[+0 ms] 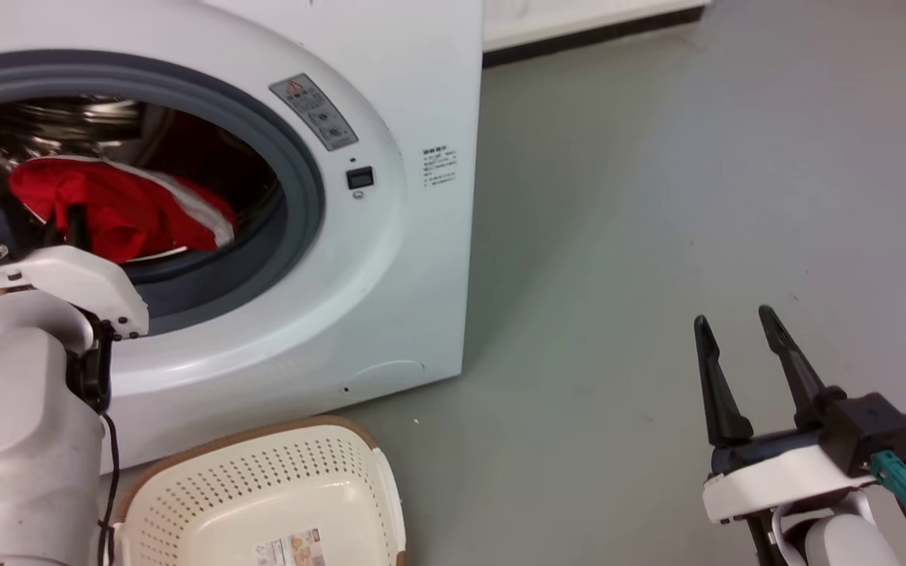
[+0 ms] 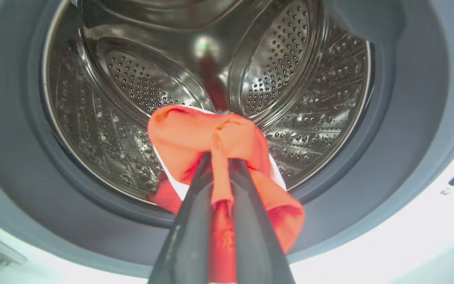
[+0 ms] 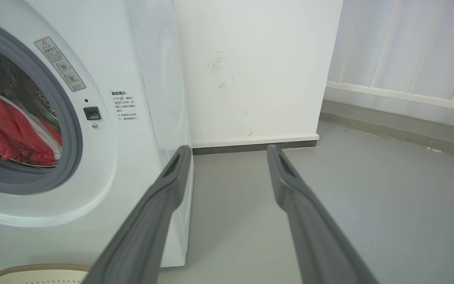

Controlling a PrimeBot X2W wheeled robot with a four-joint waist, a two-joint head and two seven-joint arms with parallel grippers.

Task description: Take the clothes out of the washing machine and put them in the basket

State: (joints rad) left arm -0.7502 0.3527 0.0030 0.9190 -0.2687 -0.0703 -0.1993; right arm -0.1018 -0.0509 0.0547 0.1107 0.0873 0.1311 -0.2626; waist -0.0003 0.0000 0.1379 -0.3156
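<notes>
Head view, washing machine: the washing machine (image 1: pixel 390 259) is standing at the left; its round opening is facing the camera
Head view, clothes: the clothes (image 1: pixel 119 208) are lying in a red heap with white trim inside the drum, low in the opening
Head view, left arm: the left arm (image 1: pixel 20 424) is reaching up to the opening; a dark finger is touching the red heap
Head view, basket: the basket (image 1: pixel 225 487) is sitting on the floor (image 1: pixel 657 196), just in front of the machine and below the opening
Head view, right gripper: the right gripper (image 1: pixel 734 316) is hovering over the floor, well apart from the machine; its fingers are standing apart
Left wrist view, left gripper: the left gripper (image 2: pixel 220 161) is clamping a fold of the clothes between its fingers at the mouth of the drum; the cloth is hanging down around them
Left wrist view, drum: the drum (image 2: pixel 132 79) is curving behind the cloth; the door ring (image 2: pixel 400 118) is circling it
Right wrist view, right gripper: its fingers are spreading wide over the floor, pointing toward the wall (image 3: pixel 258 71)
Right wrist view, surroundings: the machine is standing at the left with the red clothes inside; the basket's rim is showing at the bottom left corner
</notes>
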